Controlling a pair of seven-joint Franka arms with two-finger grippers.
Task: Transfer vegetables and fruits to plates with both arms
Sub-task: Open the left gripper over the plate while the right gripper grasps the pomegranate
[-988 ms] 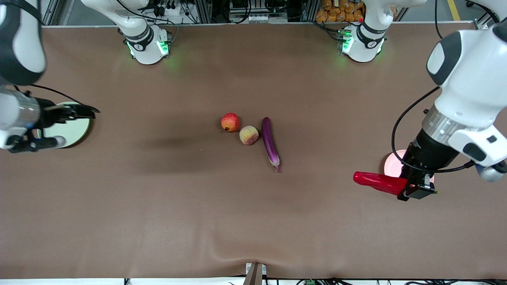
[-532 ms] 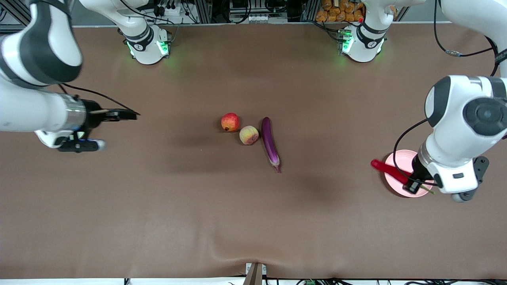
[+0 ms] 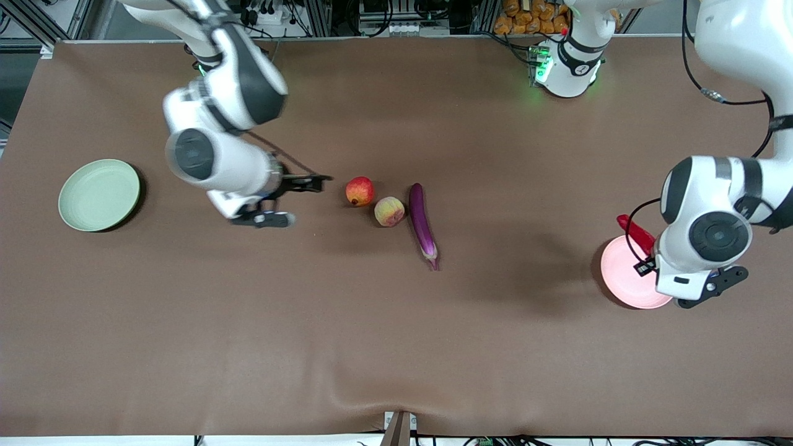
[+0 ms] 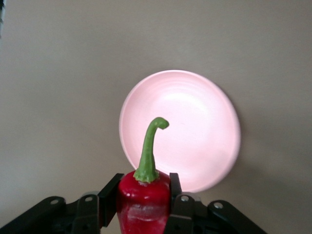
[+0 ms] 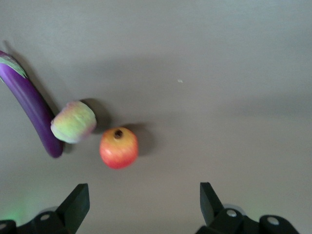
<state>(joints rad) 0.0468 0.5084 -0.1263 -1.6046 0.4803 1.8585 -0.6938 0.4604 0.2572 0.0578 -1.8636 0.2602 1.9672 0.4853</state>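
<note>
Two arms at work over the table.
Left gripper (image 4: 144, 207) clamps the chili (image 4: 143, 200) above the pink plate (image 4: 195, 131); right gripper (image 5: 141, 204), jaws wide, hangs beside the pomegranate (image 5: 119, 147).

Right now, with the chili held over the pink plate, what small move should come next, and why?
Probably lower the left gripper a little and then open its fingers. It is shut on the red chili, which hangs stem-down above the pink plate, not yet resting on it. The open right gripper hovers near the pomegranate.
</note>
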